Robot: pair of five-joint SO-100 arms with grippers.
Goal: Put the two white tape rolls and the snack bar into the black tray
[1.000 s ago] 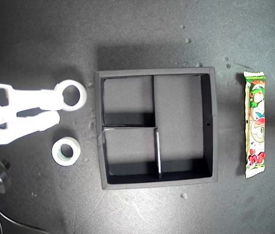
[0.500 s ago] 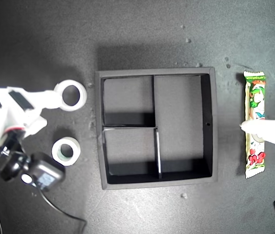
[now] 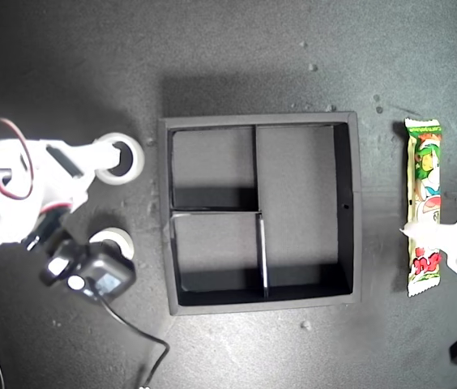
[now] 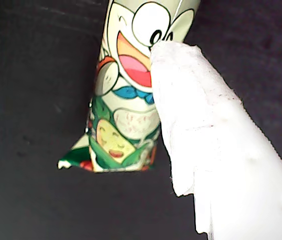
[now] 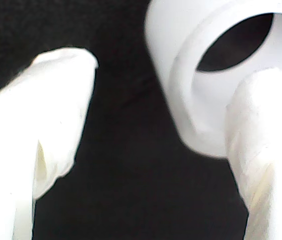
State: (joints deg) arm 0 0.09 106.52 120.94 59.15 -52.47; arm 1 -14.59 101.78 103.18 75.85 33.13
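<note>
Your second wrist view shows what overhead hides: my second gripper [image 5: 163, 125] has fingers spread, one inside the tape roll [image 5: 206, 65] beside the black tray [image 3: 356, 203]. My first gripper [image 3: 447, 239], spread too, has slid down the snack bar [image 3: 423, 174].

Robot test bench, dark matte tabletop [image 3: 237, 49], exposed arm wiring [image 3: 14, 154]

both grippers low, jaws spread

my first gripper [image 4: 81, 150] reached in from the exterior view's right, one finger [image 3: 443, 233] lying across the snack bar [image 3: 424, 207]. my second gripper [image 5: 166, 130] stood at that view's left, jaws apart, one finger [image 5: 261, 130] inside a tape roll [image 3: 121, 158].
</note>
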